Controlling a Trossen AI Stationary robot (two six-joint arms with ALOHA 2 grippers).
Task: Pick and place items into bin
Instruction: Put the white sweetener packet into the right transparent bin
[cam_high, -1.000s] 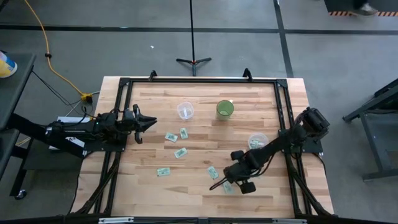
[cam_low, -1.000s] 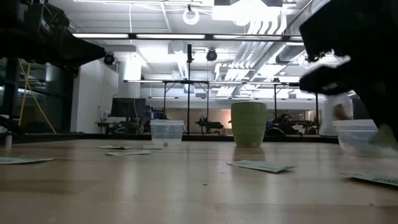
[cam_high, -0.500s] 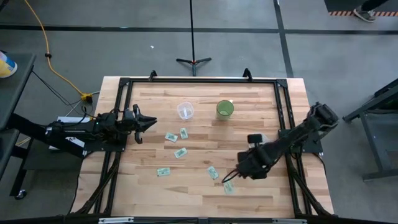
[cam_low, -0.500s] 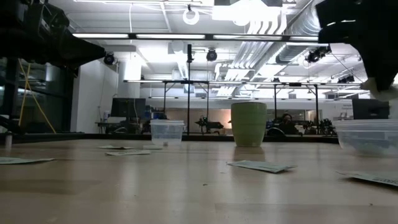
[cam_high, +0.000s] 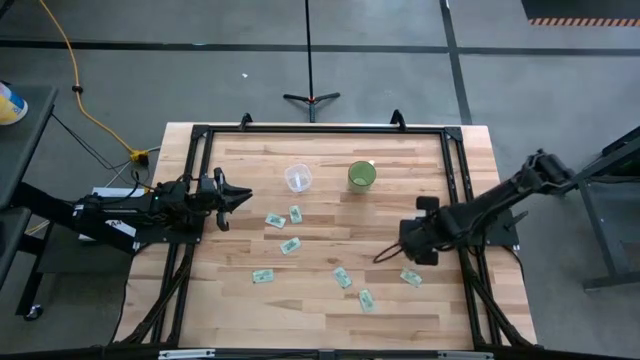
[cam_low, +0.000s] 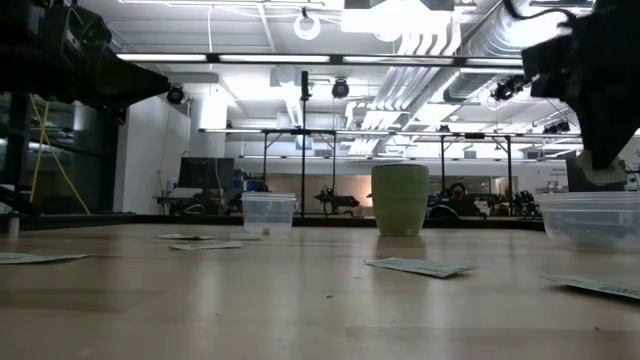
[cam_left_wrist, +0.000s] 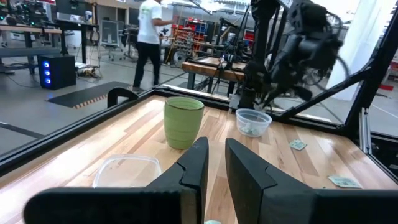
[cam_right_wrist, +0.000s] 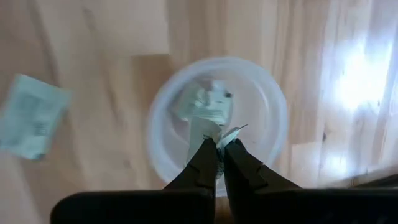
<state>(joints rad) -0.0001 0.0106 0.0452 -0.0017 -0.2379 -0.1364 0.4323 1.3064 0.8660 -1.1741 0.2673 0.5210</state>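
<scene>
A workshop with concrete floor surrounds a pale wooden table (cam_high: 320, 300) framed in black rails. Near its far edge stand a clear cup (cam_high: 297, 178) and a green cup (cam_high: 362, 176). Pale green and white packets lie scattered mid-table: two (cam_high: 283, 217) side by side, one (cam_high: 290, 245) just nearer, then others (cam_high: 263, 276), (cam_high: 342, 277), (cam_high: 366, 298) and (cam_high: 410, 277) toward the front.

The right gripper (cam_right_wrist: 219, 147) hangs directly above a clear bin (cam_right_wrist: 273, 93) at the table's right side, fingers pinched on a packet (cam_right_wrist: 227, 135). More packets (cam_right_wrist: 205, 102) already lie inside the bin.

The left gripper (cam_high: 240, 196) waits at the left edge, fingers slightly apart, holding nothing. A person (cam_left_wrist: 149, 31) walks in the room beyond.
</scene>
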